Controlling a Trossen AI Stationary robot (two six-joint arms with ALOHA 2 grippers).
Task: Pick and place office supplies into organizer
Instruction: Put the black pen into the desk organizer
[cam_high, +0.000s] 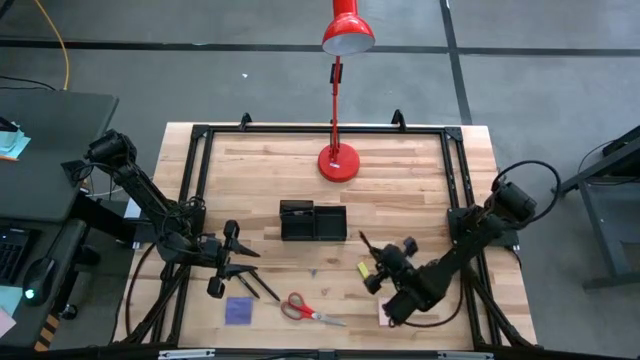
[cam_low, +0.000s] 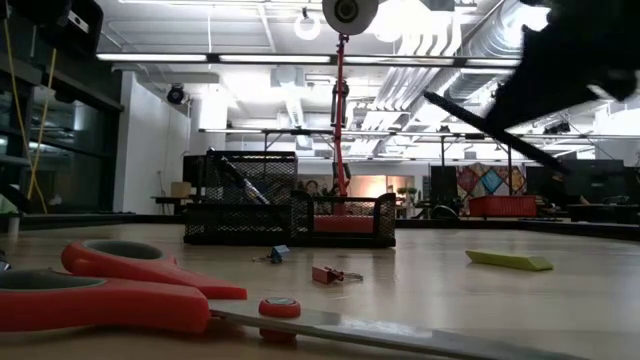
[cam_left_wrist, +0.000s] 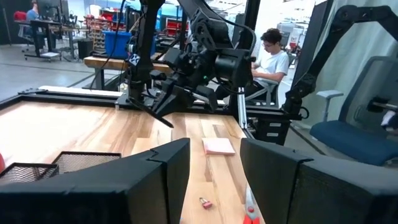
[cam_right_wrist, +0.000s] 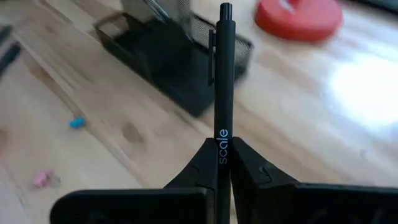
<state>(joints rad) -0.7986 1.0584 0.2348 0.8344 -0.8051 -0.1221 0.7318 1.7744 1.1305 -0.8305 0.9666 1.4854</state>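
Observation:
My right gripper (cam_high: 381, 264) hovers right of the table's middle, shut on a thin black pen (cam_right_wrist: 222, 74). The pen points toward the black mesh organizer (cam_high: 312, 221), which stands on the table in front of the red lamp's base (cam_high: 338, 162). My left gripper (cam_high: 226, 262) waits open at the near left, nothing between its fingers (cam_left_wrist: 214, 180). Two more black pens (cam_high: 260, 286), a purple pad (cam_high: 238, 310) and the red-handled scissors (cam_high: 305, 308) lie flat near it. A yellow block (cam_high: 364, 268) lies below my right gripper. A pink pad (cam_left_wrist: 219, 146) lies by the right arm. My right gripper pinches the pen's barrel at its printed part (cam_right_wrist: 222, 138) between its two fingertips. The pen runs on past the fingers in line with them, its clip and button end (cam_right_wrist: 224, 9) ahead. It hangs slanted, clear of the table (cam_low: 490, 125).
Two small binder clips, blue (cam_low: 279, 253) and red (cam_low: 325, 273), lie on the wood in front of the organizer. A black rail (cam_high: 320, 130) frames the table's far and side edges. Bare wood stretches between the organizer and the side rails.

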